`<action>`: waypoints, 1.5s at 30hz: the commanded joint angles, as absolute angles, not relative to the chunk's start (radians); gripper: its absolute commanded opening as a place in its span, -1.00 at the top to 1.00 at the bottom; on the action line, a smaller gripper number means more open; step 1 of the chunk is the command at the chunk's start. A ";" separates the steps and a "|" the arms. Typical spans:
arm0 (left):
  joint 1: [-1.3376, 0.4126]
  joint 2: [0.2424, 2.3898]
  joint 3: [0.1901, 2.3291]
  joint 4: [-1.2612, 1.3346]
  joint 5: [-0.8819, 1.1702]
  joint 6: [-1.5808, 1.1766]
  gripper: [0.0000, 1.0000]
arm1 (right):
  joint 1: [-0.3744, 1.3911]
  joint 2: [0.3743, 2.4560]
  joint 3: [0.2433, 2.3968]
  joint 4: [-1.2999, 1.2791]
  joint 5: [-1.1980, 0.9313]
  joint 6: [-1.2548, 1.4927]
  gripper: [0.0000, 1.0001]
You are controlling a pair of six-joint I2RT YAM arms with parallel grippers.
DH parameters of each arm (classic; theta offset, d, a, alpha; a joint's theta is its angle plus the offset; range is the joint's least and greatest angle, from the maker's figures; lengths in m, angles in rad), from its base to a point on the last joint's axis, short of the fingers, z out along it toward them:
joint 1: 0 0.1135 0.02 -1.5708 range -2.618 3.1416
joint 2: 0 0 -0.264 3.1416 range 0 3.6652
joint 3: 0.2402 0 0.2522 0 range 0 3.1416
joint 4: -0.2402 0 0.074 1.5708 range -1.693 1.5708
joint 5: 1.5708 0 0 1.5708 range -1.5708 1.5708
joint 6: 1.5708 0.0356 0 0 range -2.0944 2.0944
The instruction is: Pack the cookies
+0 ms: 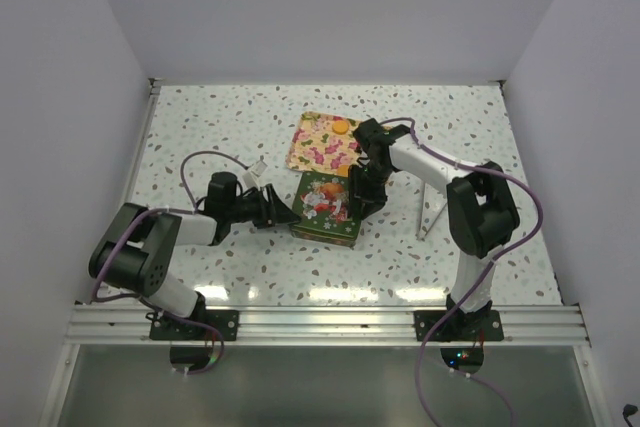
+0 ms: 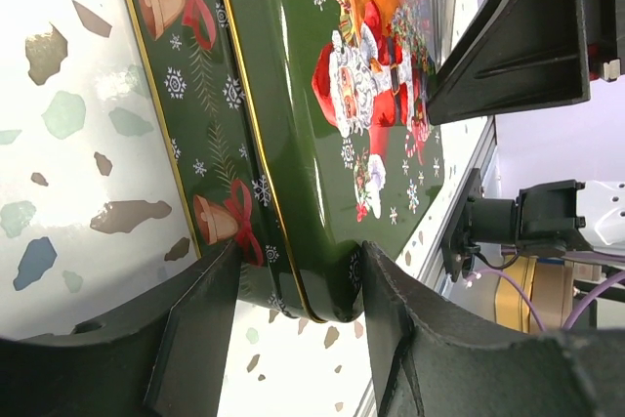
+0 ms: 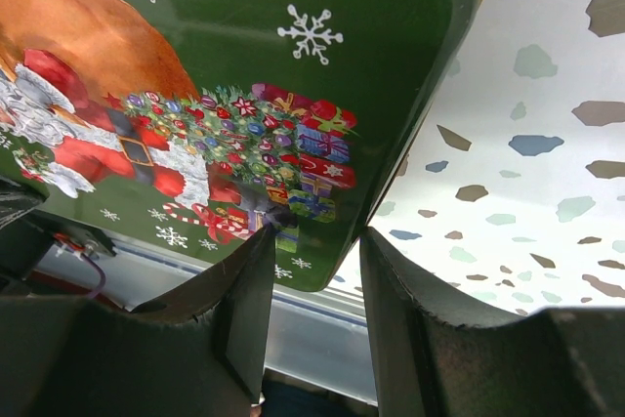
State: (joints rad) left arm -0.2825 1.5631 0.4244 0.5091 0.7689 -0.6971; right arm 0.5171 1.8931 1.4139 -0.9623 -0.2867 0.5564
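Left gripper [image 2: 298, 253]: fingers [image 2: 200, 339] part-open, clamped across one corner of the green Christmas tin [image 2: 322, 114]. One pad is on the side wall by the red bow, the other on the lid face.

Right gripper [image 3: 315, 234]: fingers [image 3: 244, 310] also part-open, straddling another lid corner and pinching it. One tip is on the printed gifts, the other against the rim.

Count:
- 1 tin, lid on, sitting between the two grippers
- 1 flowered sheet [image 1: 320, 144] just past the right fingers
- 2 orange cookies [image 1: 342, 127] visible, lying on that sheet, clear of both grippers
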 commanded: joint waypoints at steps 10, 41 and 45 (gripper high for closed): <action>-0.307 1.565 0.347 0.220 0.591 -0.606 0.47 | 0.535 1.919 1.423 -0.905 -0.290 0.568 0.13; -0.278 1.094 0.876 -0.449 0.240 -0.580 -1.00 | 0.535 1.574 1.609 -0.990 -0.259 0.512 -0.97; -0.278 1.011 0.916 -0.437 0.125 -0.595 -1.00 | 0.535 1.334 1.528 -0.898 -0.307 0.493 -0.97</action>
